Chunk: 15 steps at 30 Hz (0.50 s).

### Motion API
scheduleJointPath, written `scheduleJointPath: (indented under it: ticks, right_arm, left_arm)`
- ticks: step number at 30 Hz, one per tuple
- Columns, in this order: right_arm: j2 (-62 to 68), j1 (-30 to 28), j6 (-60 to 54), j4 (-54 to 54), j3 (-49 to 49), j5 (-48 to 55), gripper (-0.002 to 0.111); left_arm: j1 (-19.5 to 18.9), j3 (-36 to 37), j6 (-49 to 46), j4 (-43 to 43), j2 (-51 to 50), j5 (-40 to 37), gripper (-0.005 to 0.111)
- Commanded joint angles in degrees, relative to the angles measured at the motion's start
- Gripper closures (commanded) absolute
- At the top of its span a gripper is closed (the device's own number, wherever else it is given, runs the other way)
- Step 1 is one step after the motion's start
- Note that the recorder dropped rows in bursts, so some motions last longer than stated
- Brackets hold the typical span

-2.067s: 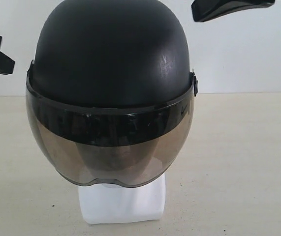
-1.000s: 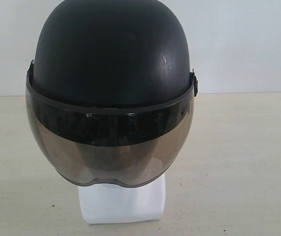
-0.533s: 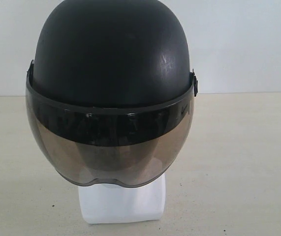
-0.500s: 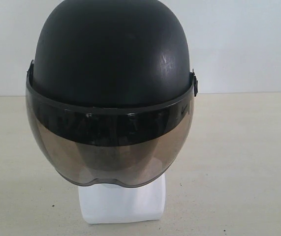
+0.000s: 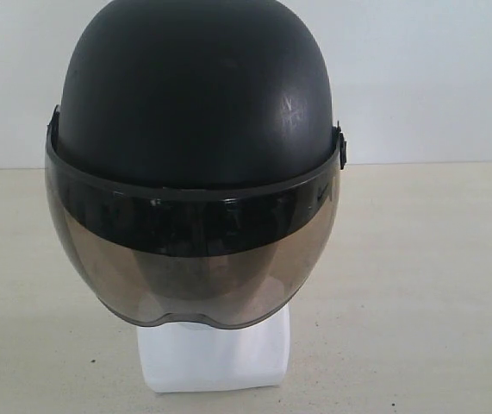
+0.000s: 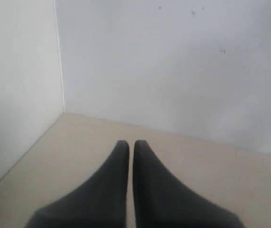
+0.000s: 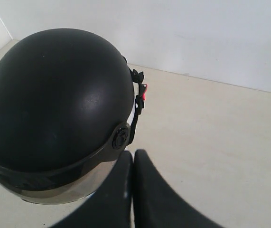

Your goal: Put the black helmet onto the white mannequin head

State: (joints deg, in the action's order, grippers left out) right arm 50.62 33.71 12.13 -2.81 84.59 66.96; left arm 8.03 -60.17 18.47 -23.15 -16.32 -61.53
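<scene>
Clear of the bench's (image 5: 426,285) back edge I see the black helmet (image 5: 194,95) on the white mannequin head (image 5: 214,358), seemingly level; left gripper (image 6: 130,145), right gripper (image 7: 133,156) closed, empty.

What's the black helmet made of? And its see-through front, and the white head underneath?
The black helmet looks like hard plastic, matte: dull sheen, scuffs. Its visor: smoky tinted plastic, glossy with reflections. The white mannequin head shows only its neck: smooth white, foam or plastic.
</scene>
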Motion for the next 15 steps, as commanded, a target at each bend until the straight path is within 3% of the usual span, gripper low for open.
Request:
scheduleJointPath:
  ticks: [1, 8, 10, 13, 15]
  right_arm:
    - [-0.17, 0.14, -0.18, -0.5, 0.08, -0.05, 0.108]
    - [-0.15, 0.14, -0.18, -0.5, 0.08, -0.29, 0.108]
    - [-0.15, 0.14, -0.18, -0.5, 0.08, -0.29, 0.108]
    - [-0.15, 0.14, -0.18, -0.5, 0.08, -0.29, 0.108]
    - [-0.15, 0.14, -0.18, -0.5, 0.08, -0.29, 0.108]
  left_arm:
    - [0.5, 8.57, 4.21, 1.94, 5.02, 12.73, 0.102]
    - [0.5, 33.94, 8.19, 12.46, 9.64, 33.77, 0.102]
    - [0.5, 39.8, 8.17, 18.22, 10.38, 35.91, 0.102]
    - [0.5, 46.57, 7.82, 20.39, 11.07, 40.95, 0.102]
    - [-1.38, 52.19, 3.84, 20.39, 11.07, 48.7, 0.102]
